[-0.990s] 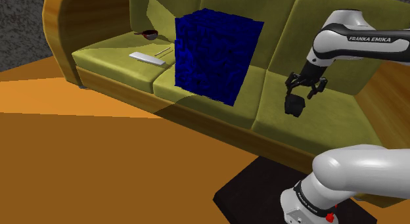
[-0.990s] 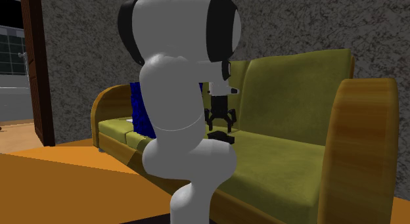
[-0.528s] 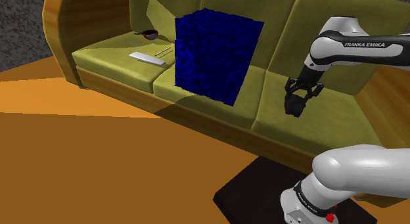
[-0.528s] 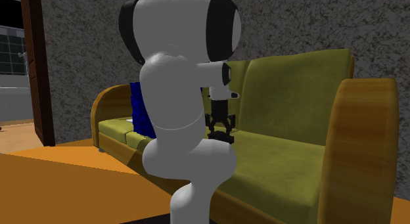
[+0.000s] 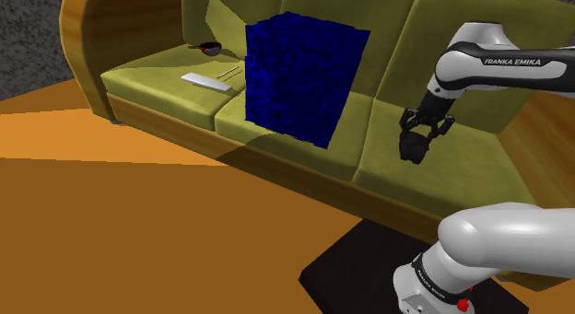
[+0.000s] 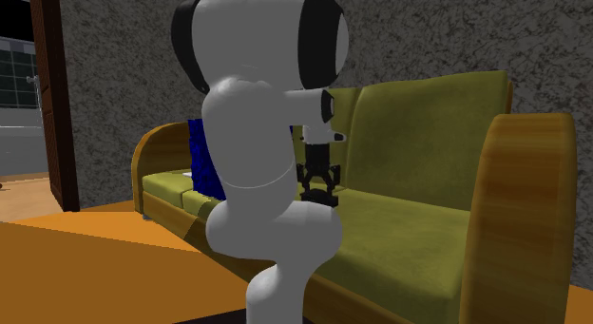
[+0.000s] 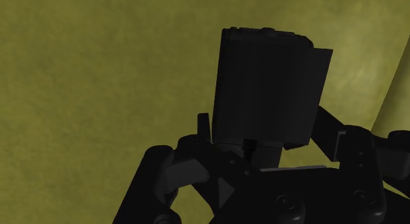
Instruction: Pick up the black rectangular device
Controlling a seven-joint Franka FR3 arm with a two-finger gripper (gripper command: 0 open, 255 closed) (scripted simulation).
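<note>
Black rectangular device [image 7: 269, 78] lies flat between the two fingers of the gripper [image 5: 415, 139]. In the wrist view one finger presses on each long side of it, so I judge that the gripper is clamped on it. The device is directly under the hand, over the seat of the olive sofa [image 5: 451, 188].

What has changed: one second ago the hand was higher above the device. Half a second ago it had come down around the device. Since then I see no movement in any view. For me this means that the approach is finished and the grip is taken, but the lift is not yet begun. I cannot tell if the bottom of the device touches the cushion or not.

Going from the shoulder view's left toward the gripper: the wooden armrest [image 5: 88, 36] is the farthest from it. Then come a white flat thing [image 5: 206, 81] and a small dark red thing [image 5: 206, 48] on the far cushion, both well apart from the gripper. The blue block [image 5: 299, 77] is between them and the gripper, nearer but not touching. Beyond the gripper only the white arm [image 5: 516, 68] follows.

I think a straight lift upward has free way, if the grip holds
</note>
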